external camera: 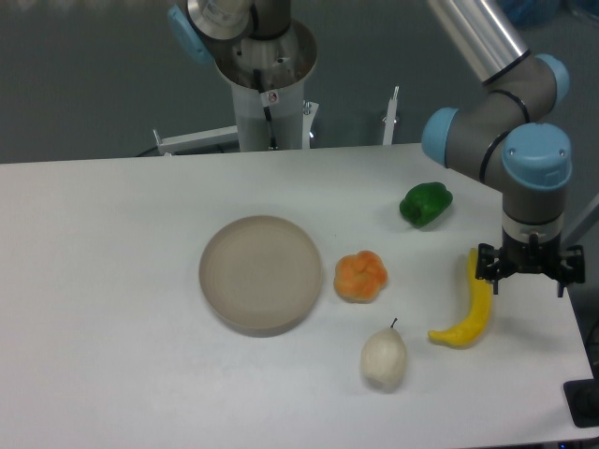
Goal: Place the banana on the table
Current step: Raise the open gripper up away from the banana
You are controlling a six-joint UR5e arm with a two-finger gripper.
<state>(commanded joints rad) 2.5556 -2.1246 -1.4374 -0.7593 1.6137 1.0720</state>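
The yellow banana [471,313] lies on the white table [112,281] near its right edge, with its stem end pointing toward the back. My gripper [530,274] hangs at a slight tilt just right of the banana's upper end. Its jaws stand spread wide with nothing between them. As for the left fingertip [487,273], I cannot tell how high it is or whether it touches the banana.
A round beige plate [261,273] sits mid-table. An orange fruit [361,277] lies right of the plate, a pale pear [384,358] in front of it, and a green pepper [426,204] behind. The table's right edge is close to the gripper.
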